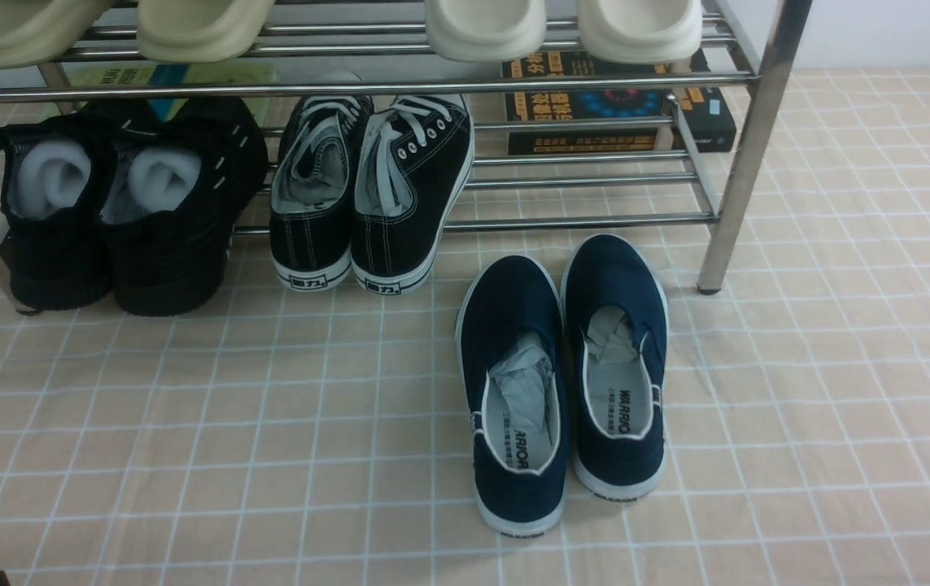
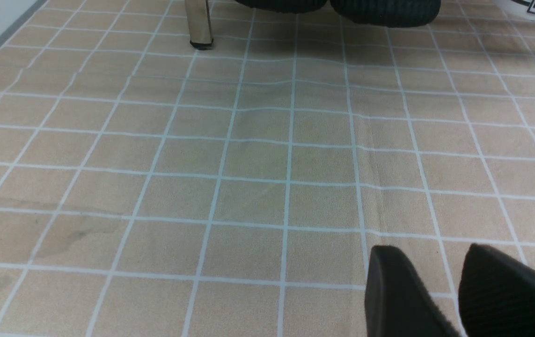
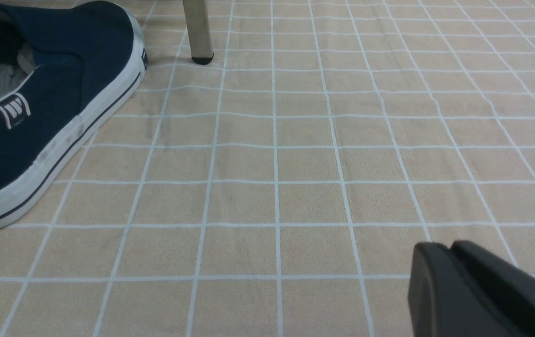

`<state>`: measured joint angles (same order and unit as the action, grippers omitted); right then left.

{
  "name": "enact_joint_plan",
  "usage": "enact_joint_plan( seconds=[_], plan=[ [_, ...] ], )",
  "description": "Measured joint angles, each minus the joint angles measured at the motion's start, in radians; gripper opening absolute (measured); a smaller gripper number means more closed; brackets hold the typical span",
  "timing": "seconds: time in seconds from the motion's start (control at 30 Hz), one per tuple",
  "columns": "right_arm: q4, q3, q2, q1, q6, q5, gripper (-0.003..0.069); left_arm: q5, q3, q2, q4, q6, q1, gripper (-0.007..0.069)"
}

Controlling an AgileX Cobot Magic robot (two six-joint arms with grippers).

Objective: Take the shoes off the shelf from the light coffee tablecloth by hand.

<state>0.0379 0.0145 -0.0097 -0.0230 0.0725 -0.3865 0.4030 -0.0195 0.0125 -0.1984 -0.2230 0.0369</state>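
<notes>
The shoes (image 1: 564, 382) lie side by side on the tablecloth (image 1: 823, 423), lower centre-right of the front view, in front of the shelf (image 1: 745, 155), whose lower rungs hold two other pairs (image 1: 220, 199) at upper left.

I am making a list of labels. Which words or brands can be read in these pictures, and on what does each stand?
"WARRIOR": insoles and heel soles of the navy shoes.
Chinese characters, second looks like "力": heel labels of the black lace-up sneakers.
Chinese text on the book behind the rack: too blurred to read.
</notes>
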Motion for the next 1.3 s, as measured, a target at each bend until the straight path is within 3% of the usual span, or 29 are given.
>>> enact_joint_plan(
  seconds=[1.3],
  plan=[
    [0.0,0.0,0.0,0.0,0.0,0.0,0.0105,0.0,0.0,0.0,0.0,0.0,0.0,0.024]
  ],
)
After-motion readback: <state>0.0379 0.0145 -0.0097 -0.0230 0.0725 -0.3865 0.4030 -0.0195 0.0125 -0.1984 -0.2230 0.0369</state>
